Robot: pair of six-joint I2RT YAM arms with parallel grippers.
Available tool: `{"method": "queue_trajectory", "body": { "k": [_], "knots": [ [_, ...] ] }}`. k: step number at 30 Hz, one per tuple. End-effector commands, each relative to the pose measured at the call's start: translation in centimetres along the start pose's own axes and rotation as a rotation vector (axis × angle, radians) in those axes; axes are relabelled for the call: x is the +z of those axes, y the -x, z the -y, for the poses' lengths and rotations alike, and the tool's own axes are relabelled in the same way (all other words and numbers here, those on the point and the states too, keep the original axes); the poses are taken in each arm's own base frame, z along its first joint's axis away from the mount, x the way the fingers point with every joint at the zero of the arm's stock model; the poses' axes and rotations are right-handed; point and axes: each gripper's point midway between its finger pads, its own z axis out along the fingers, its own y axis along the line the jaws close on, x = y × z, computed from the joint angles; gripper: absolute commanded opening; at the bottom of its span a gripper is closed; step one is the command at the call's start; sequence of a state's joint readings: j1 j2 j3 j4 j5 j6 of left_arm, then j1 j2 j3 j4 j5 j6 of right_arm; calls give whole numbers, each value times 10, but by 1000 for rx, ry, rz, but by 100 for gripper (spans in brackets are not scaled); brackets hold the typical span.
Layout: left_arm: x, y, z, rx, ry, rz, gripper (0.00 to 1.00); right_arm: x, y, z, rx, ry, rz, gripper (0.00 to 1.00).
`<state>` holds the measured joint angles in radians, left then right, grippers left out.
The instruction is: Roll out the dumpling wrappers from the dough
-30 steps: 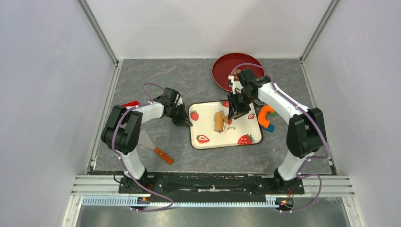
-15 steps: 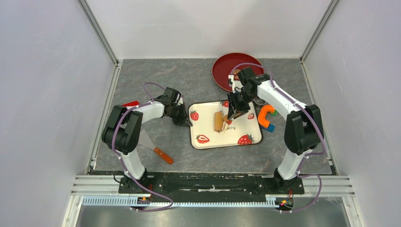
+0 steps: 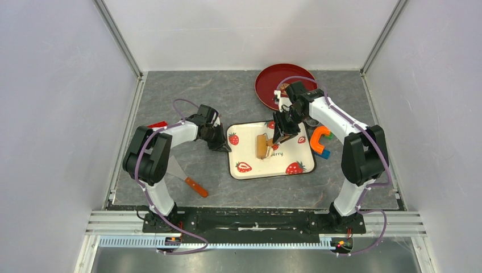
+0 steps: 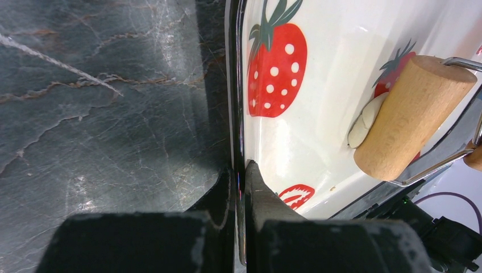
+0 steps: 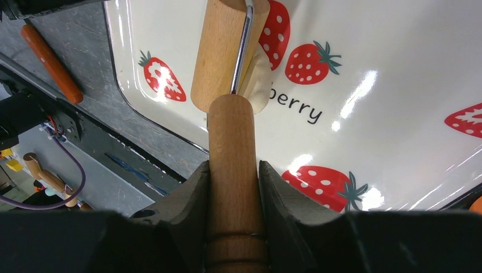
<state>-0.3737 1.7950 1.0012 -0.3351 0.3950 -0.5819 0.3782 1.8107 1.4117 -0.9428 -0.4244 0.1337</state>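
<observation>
- Lying near the middle of the glossy cream rectangular tray printed with red strawberries [image 3: 250, 151], the pale cream flattened dough piece [image 4: 364, 122] is partly covered by the roller, and one soft edge bulges out beside it.
- In the right wrist view the dough shows next to the printed letters "berry".
- The small rolling pin's light wooden drum [image 5: 219, 51] rests on top of the dough; a bent metal wire frame [image 5: 241, 45] joins the drum to a round wooden handle [image 5: 230, 142].
- The right gripper [image 5: 234, 170] pinches that wooden handle, one finger pressed against each side, and reaches over the far right part of the tray.
- The left gripper [image 4: 241, 182] is pressed together on the tray's left rim, the thin edge caught between its two dark fingers.
- The tray sits on the dark grey marbled table top [image 3: 170, 96], between the two arms.
- A round dark red plate [image 3: 270, 85] lies beyond the tray's far right corner; the right arm hides part of it.
- An orange horseshoe-shaped piece [image 3: 318, 136] lies just beside the tray's right edge, with blue and green bits under it.
- A flat metal scraper with an orange handle [image 3: 196, 186] lies on the table by the left arm, well apart from the tray.
- A small flat red thing [image 3: 157, 124] shows behind the left arm; its shape is unclear.
</observation>
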Motion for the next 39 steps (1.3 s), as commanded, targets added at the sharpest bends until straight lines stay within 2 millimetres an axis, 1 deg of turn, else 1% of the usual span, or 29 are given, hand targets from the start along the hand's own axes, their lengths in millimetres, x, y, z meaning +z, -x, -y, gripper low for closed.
{"method": "queue_trajectory", "body": {
  "k": [1, 5, 8, 11, 16, 26, 31, 39],
  "knots": [
    [11, -3, 4, 78, 12, -6, 2, 49, -58, 73, -6, -289, -256, 0],
    [12, -4, 4, 80, 16, -9, 2, 50, -56, 71, -6, -283, -254, 0],
    [11, -4, 2, 81, 28, -7, 2, 47, -50, 68, -6, -277, -236, 0],
    [12, -4, 2, 78, 27, -6, 2, 47, -42, 60, -3, -240, -221, 0],
    [12, -5, 3, 84, 24, -9, 2, 47, -29, 53, -7, -215, -195, 0],
    [15, -7, 7, 94, 24, -15, 2, 44, -16, 35, -11, -135, -142, 0],
    [15, -9, 6, 97, 27, -18, 2, 45, -13, 32, -17, -132, -135, 0],
    [15, -8, 7, 97, 27, -15, 2, 50, -22, 40, -37, -209, -161, 0]
  ]
}}
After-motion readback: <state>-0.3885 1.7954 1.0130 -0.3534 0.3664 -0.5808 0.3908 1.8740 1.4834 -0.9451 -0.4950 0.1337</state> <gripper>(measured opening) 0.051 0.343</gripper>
